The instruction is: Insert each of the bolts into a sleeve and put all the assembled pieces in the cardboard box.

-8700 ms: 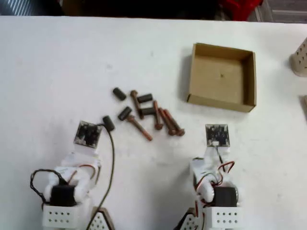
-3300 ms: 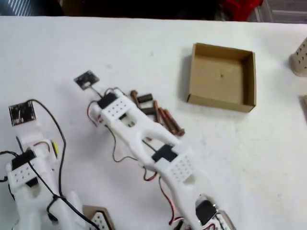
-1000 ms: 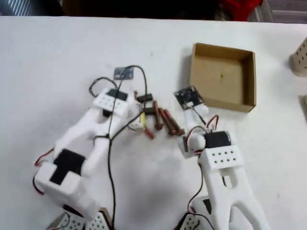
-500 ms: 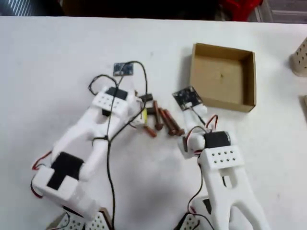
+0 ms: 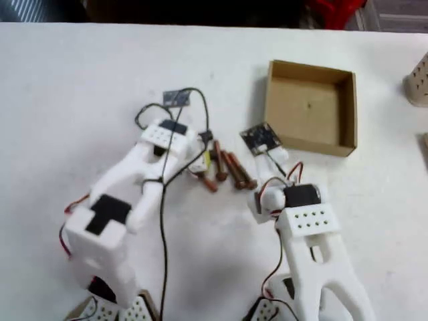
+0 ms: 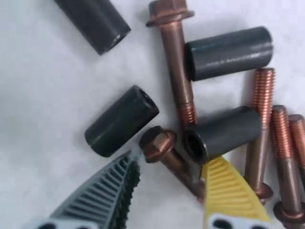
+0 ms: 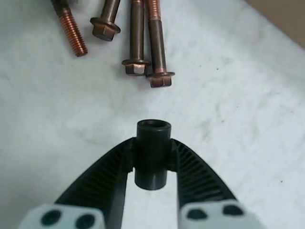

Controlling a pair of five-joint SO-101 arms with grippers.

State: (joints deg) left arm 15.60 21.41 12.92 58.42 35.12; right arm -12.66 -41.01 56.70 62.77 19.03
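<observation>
Left hand (image 6: 172, 167): open and low over the pile. Its grey and yellow fingers sit either side of a bolt (image 6: 159, 143) near the head; nothing is gripped.
Right hand (image 7: 151, 145): closed on a held sleeve (image 7: 152, 164), bore facing the wrist camera. It sits just right of the pile.
Pile: bolts and loose sleeves lie mid-surface (image 5: 80, 80), left of the box (image 5: 309, 107).
Progress: judged early; no bolt looks seated in a sleeve.
In the way: a crossing sleeve (image 6: 221, 133) lies against the bolt's shank, right at the yellow finger. A second sleeve (image 6: 121, 121) lies just beside the grey finger.
Risk 1: closing may pinch the crossing sleeve along with the bolt, or shove both aside, because of the crowding.
Risk 2: a bolt taken near its head may swing in the grip and then meet the bore off-line.
Risk 3: pushing a bolt in could tilt the held sleeve, since its round wall is held by two fingers only.
Risk 4: the left arm's cable (image 5: 162, 221) hangs loose and may snag.
Around: spare bolts (image 7: 135, 67) lie beyond the right hand. A pale block (image 5: 418, 83) sits at the far right edge, well apart.
</observation>
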